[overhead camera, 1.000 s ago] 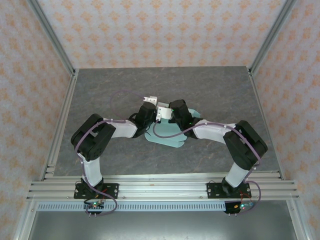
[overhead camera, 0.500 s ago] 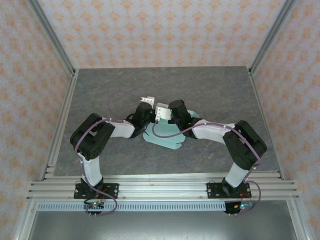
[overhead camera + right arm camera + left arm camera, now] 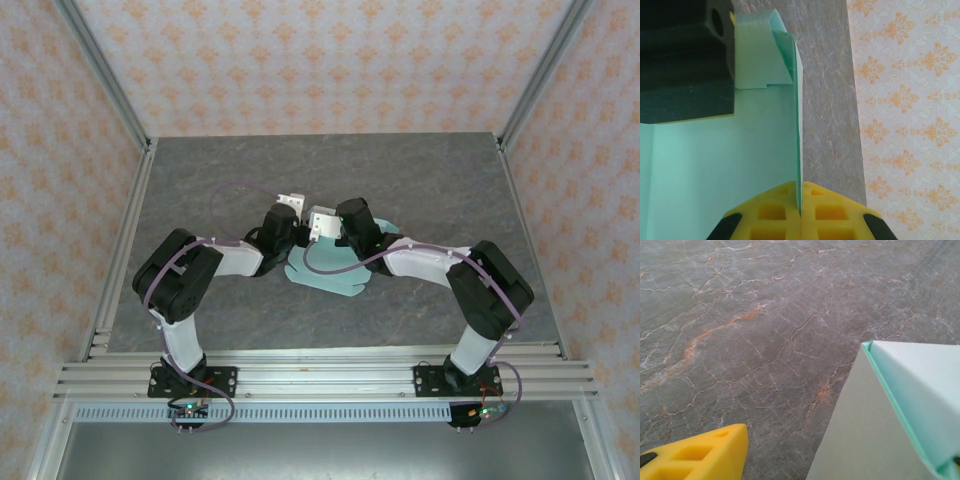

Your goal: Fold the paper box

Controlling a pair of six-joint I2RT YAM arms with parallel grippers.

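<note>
Where the two arms meet over the middle of the grey marbled bench, the pale mint-blue thin card paper box lies partly hidden beneath them in the overhead view. Its broad middle panel, rounded lower flaps and a part at the right show, but its folded shape cannot be read from there.

The right pincer sits at the bottom centre of its wrist view. Its two yellow fingers are pressed together on the thin edge of an upright card panel that runs up the frame. To the left of that panel a broad flat sheet of the card spreads out, cut off by the left and bottom edges. Near the top a smaller flap folds inward, partly covered by a black blocky housing in the upper left. A wall papered in pale pink with orange motifs fills the right side.

The left pincer is open. In its wrist view one yellow finger shows at the lower left, clear of the card and above bare bench. A raised card wall with a double-layered rim occupies the lower right and runs out of frame. Just how wide the left pincer stands cannot be told, but it does not grip the card.
</note>
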